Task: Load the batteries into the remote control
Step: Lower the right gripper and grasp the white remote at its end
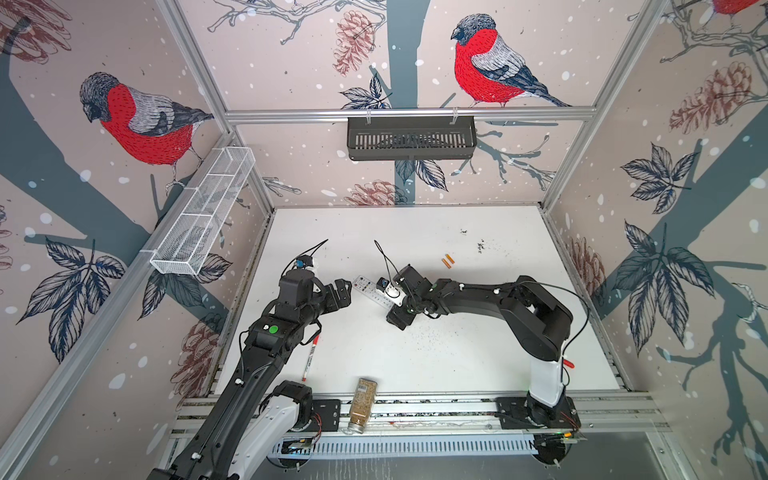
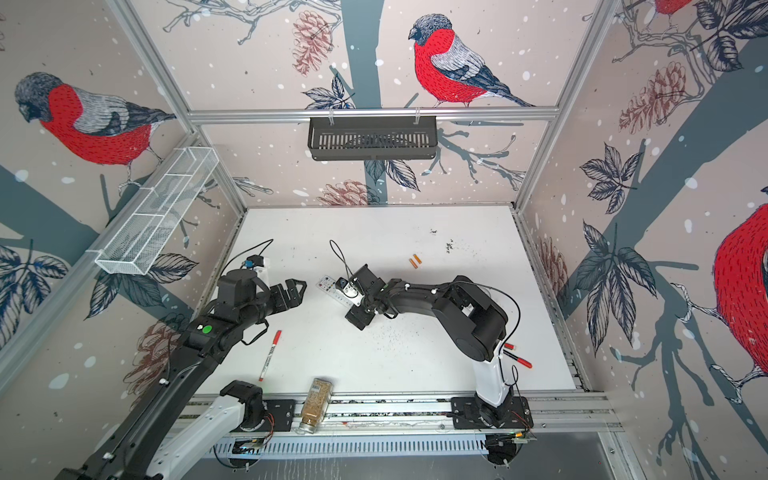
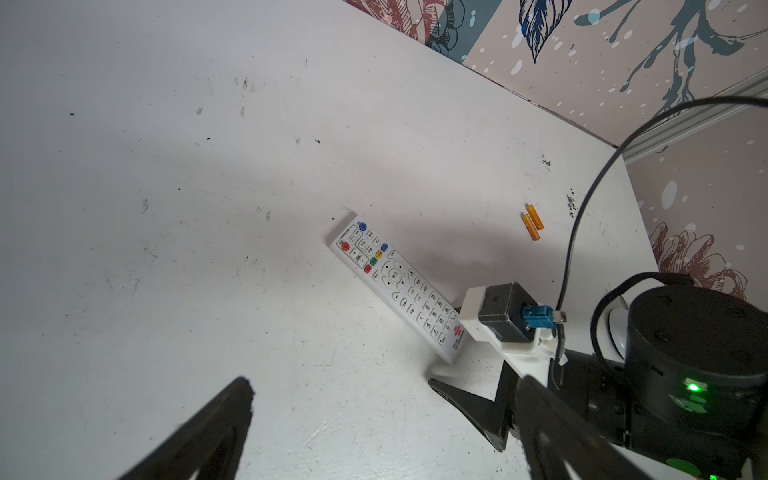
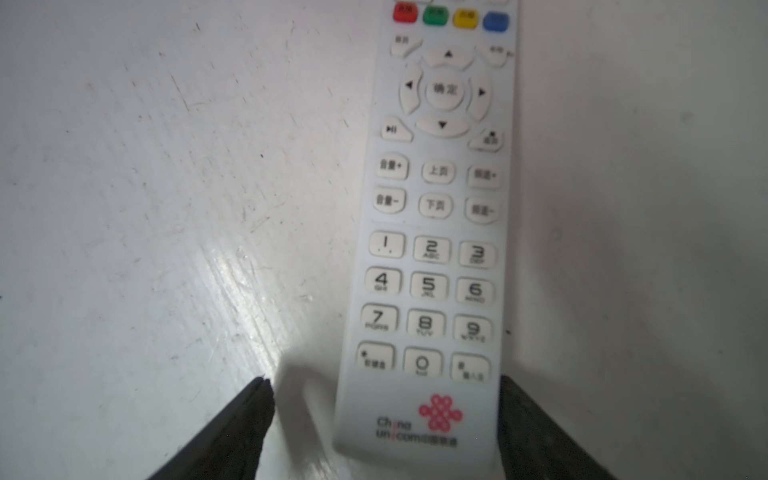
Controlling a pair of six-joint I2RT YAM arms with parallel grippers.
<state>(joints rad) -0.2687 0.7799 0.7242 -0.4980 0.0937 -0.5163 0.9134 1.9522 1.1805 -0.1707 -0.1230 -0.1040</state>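
Near the middle of the table (image 1: 457,357), face up and askew: the remote (image 1: 366,288), red power button at the far end, logo end nearest the right claw (image 4: 384,380). Set astride that logo end, low to the table, with jaws apart: open, not clamped. In the right wrist view, a plain gap of bare table between one finger (image 4: 232,428) and the remote's long edge. On the opposite side, the other finger hard against the edge, possibly touching, though too blurred to swear to. Farther back and to the right, well apart from the remote and from both claws: the batteries (image 1: 447,260), orange, lying side by side and just beside each other. Same pair of batteries (image 3: 532,222) plain in the left wrist view, beyond the remote (image 3: 399,291). Left of the remote, near its button end but not touching: the left claw (image 1: 347,293), held above the table, wide open and empty. Nearer the front, beside the left arm: a pen (image 1: 309,357) with a red cap, flat on the table. At the front edge, on its side across the rail: a jar (image 1: 363,405) of pale grains.
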